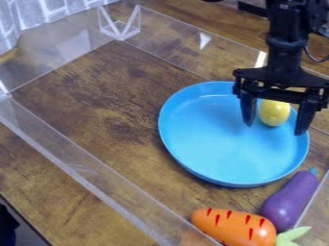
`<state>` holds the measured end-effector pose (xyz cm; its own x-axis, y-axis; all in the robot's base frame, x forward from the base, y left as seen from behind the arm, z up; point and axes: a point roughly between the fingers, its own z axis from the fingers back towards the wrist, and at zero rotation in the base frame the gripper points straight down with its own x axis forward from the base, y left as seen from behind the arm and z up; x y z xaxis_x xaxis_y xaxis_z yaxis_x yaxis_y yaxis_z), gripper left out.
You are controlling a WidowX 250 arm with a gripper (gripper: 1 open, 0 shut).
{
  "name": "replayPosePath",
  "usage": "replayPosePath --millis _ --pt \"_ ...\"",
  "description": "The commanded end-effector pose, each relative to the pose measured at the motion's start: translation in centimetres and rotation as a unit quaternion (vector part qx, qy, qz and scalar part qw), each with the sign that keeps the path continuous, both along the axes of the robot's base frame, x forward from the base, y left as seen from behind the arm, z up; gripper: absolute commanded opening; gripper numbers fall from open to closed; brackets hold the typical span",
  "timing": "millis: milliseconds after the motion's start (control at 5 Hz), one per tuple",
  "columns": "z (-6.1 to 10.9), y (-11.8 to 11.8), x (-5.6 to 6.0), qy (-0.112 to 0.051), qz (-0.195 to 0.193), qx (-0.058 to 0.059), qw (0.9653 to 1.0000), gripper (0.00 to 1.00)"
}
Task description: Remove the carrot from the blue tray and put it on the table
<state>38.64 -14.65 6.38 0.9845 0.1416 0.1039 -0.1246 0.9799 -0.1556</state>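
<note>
The orange carrot [236, 227] with dark stripes lies on the brown wood table [103, 106], outside the blue tray [218, 144], near the front edge. Its green leaves point right. My gripper [276, 126] points down over the tray's right side. It is open, with one finger on either side of a yellow lemon [272, 111] that rests in the tray. Nothing is held.
A purple eggplant [293, 197] lies on the table just right of the carrot, close to the tray's rim. Low clear acrylic walls [77, 163] border the tabletop on the left and at the back.
</note>
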Motion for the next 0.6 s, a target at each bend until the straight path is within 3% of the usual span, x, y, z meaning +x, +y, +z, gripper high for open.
replayPosePath --millis 0,400 --pt "3.1 -2.0 -0.7 -0.04 -0.016 -0.016 0.9989 1.0" --pt "0.1 -3.8 -3.7 -0.024 -0.049 -0.011 0.9984 1.0"
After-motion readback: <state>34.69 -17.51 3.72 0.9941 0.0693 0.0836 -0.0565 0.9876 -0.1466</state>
